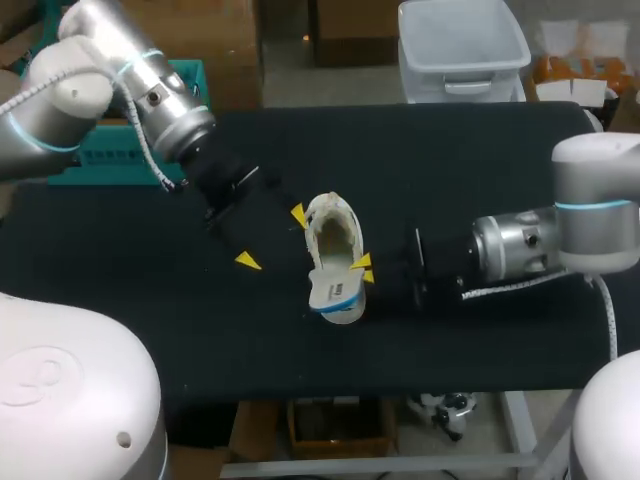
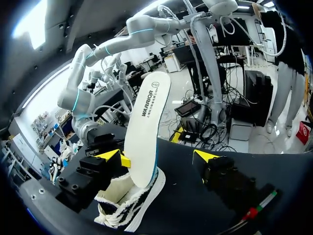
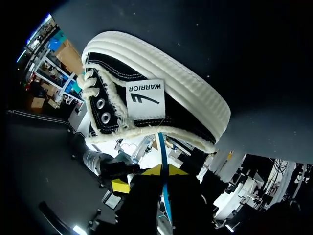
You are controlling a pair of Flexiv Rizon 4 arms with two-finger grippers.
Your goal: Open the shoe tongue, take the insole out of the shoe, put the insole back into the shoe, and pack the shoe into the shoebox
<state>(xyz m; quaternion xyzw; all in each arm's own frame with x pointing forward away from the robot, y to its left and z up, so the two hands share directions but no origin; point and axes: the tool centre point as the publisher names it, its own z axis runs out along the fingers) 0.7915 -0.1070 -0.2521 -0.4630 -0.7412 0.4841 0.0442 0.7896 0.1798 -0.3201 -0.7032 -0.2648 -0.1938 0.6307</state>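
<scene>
R hand [image 1: 362, 268] is clamped on the insole [image 1: 335, 292], holding it just above the shoe [image 1: 335, 225] mid-table [image 1: 150, 300], already drawn clear. Beyond, L hand [image 1: 272, 237] is spread wide, one finger just beside the shoe, likely to close on the insole next.

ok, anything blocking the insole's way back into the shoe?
Nothing visible. The insole is wholly outside the shoe, its lower end just over it, and the right jaws are shut on the insole. The left jaws stand open beside the shoe, clear of the opening.
</scene>
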